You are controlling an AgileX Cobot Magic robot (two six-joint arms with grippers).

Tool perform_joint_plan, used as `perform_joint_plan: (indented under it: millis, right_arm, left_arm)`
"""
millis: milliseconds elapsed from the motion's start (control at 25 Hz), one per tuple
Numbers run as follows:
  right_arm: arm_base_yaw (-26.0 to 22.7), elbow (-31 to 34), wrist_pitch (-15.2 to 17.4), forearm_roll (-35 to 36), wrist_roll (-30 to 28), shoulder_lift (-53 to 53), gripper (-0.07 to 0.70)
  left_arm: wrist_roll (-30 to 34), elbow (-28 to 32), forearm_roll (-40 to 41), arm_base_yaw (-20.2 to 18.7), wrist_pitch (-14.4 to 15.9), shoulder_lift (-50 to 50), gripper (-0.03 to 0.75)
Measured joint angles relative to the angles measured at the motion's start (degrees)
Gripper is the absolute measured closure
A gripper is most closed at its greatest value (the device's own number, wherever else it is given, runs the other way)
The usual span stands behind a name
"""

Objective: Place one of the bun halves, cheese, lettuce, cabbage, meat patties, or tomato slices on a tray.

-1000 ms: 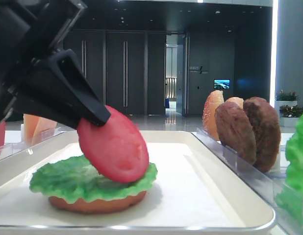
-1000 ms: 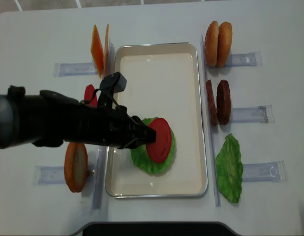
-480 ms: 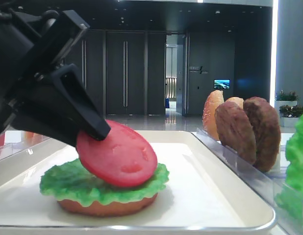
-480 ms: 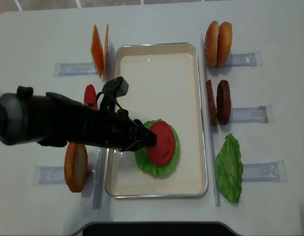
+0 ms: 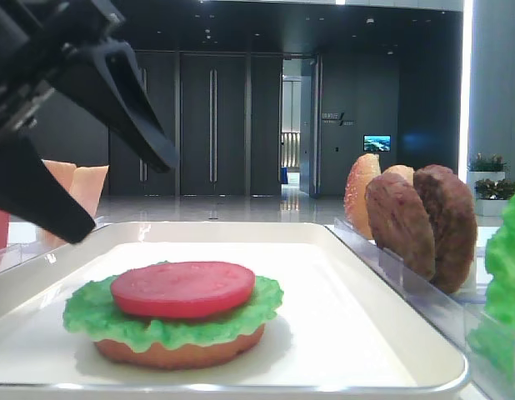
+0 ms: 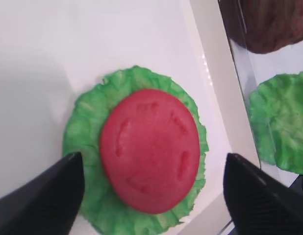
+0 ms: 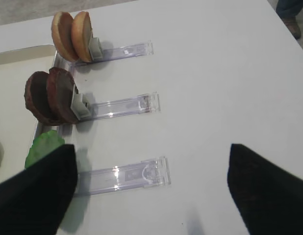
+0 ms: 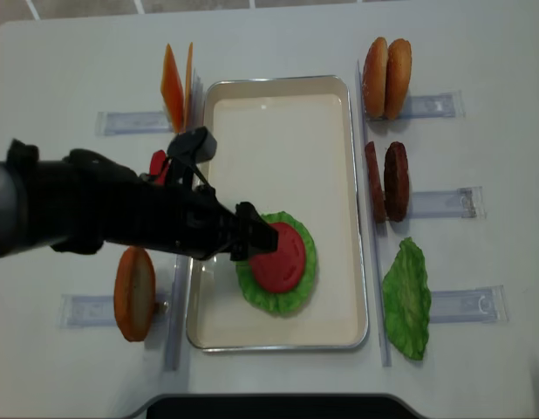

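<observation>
Left gripper jaws released, spread wide above flat round red toy tomato slice, which lies on green lettuce leaf in white rimmed tray.

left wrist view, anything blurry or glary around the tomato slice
Left wrist view: the tomato slice and lettuce are sharp, the dark fingertips soft-edged, with small glints on the tray rim. Low exterior view: glare along the tray's front rim, bright strip of light top right.

Bright, even light (soft shadows); near pincer blurred.
</observation>
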Motion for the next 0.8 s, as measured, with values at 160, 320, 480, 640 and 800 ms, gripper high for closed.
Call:
perform_joint_plan:
  millis: [160,320,480,640,800]
  right_arm:
    - [0.0,0.0,0.0,0.0,0.0,0.0,0.041]
    - [0.0,0.0,0.0,0.0,0.0,0.0,0.041]
    - [0.0,0.0,0.0,0.0,0.0,0.0,0.041]
    - [0.0,0.0,0.0,0.0,0.0,0.0,0.041]
    - [0.0,0.0,0.0,0.0,0.0,0.0,0.041]
  left_arm:
    - [-18.1,-4.6,19.1,2.2,2.3,-6.0,0.023]
    - [-35.8,-10.4,40.1,4.8,9.8,-10.5,0.024]
    - [-48.9,-14.4,59.7,8.7,19.7,-14.2,0.024]
    - [-54.5,-15.0,72.6,13.0,27.3,-18.2,0.024]
    - [-54.9,-15.2,78.5,15.6,33.0,-21.4,0.026]
